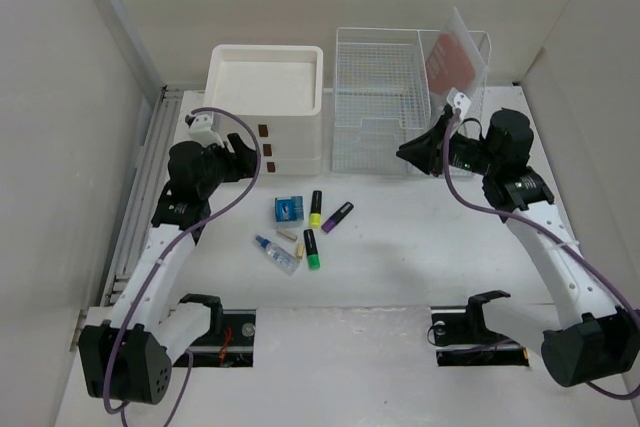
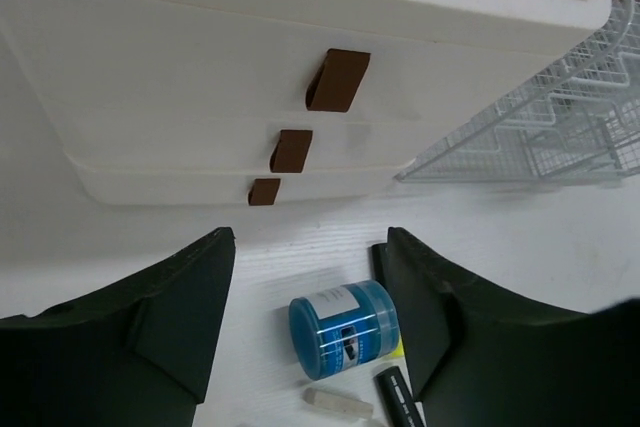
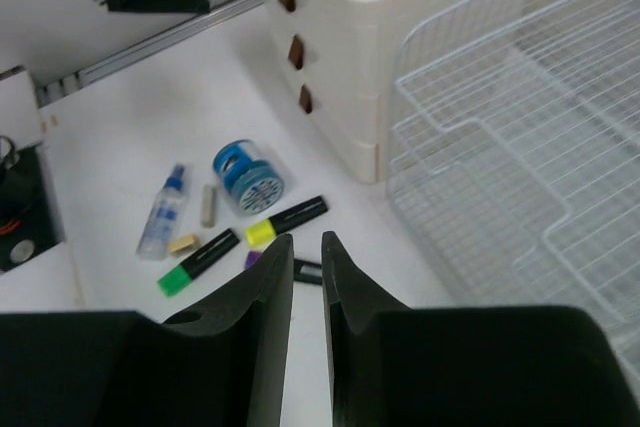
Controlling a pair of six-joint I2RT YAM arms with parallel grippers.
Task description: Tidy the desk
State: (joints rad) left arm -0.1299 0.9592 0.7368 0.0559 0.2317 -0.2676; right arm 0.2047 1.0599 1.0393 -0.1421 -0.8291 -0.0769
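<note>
The left pincer (image 2: pixel 305 239) is seen released, its jaws spread wide with nothing between them. The right pincer (image 3: pixel 307 239) stands almost clenched, only a slit being left, and nothing is grasped in it.

The desk (image 1: pixel 400 247) lies directly beneath both pincers and spreads out on every side of them. It is shown as a flat, matte white top, with a grey rail (image 3: pixel 170 37) along the edge outboard of the left pincer. Which way its long axis runs cannot be told from these views.

Loose clutter is gathered on the desk between the two pincers, nearer the arm bases than either. A blue tub (image 2: pixel 343 327) is found lying on its side beneath the gap of the open left jaws, a little back toward the wrist. The left pincer is judged much the nearer to it. A yellow-tipped highlighter (image 1: pixel 316 209) and a small spray bottle (image 1: pixel 277 253) are laid close by. A drawer box (image 2: pixel 300 77) stands just ahead of the left pincer, a wire rack (image 3: pixel 520 147) ahead of the right. A short drop of the left pincer onto the tub is not judged the likely next move.
</note>
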